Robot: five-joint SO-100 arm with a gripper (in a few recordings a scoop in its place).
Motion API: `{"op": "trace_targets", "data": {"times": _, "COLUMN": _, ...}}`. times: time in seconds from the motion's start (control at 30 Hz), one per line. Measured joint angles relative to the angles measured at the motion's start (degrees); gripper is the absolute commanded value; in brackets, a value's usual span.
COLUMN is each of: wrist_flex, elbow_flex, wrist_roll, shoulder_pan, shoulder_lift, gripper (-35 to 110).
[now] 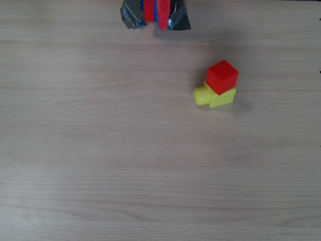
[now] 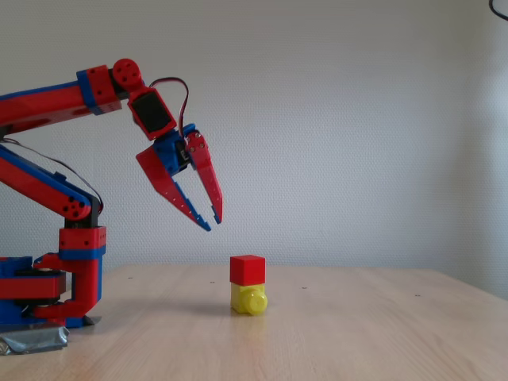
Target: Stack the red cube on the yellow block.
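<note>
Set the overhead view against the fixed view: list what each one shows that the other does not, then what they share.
Overhead alone: the top face of the red cube, sitting skewed over the yellow block, whose stud points left in that picture.

Fixed view alone: the arm's full height and the claw, nearly shut and empty, hanging high above the table and left of the stack, plus the white wall.

Both: the cube resting on the block, nothing gripping it, on the wooden table.

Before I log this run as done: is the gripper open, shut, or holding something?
Gripper: nearly shut, empty, raised above the table, clear of the red cube.
</note>
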Motion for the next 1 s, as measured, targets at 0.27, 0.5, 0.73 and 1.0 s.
{"op": "trace_targets", "data": {"times": 0.27, "wrist_flex": -2.72, "elbow_flex": 10.9, "wrist_roll": -5.19, "shoulder_pan": 1.41, "shoulder_lift": 9.76, "gripper": 0}}
{"op": "trace_targets", "data": {"times": 0.5, "wrist_flex": -5.89, "elbow_flex": 17.31, "wrist_roll": -3.96, "shoulder_pan": 2.55, "shoulder_lift": 15.73, "gripper": 0}}
{"op": "trace_targets", "data": {"times": 0.73, "wrist_flex": -7.21, "elbow_flex": 27.33, "wrist_roll": -3.52, "shoulder_pan": 3.52, "shoulder_lift": 25.49, "gripper": 0}}
{"op": "trace_targets", "data": {"times": 1.0, "wrist_flex": -5.62, "elbow_flex": 34.37, "wrist_roll": -3.69, "shoulder_pan": 4.92, "shoulder_lift": 30.85, "gripper": 0}}
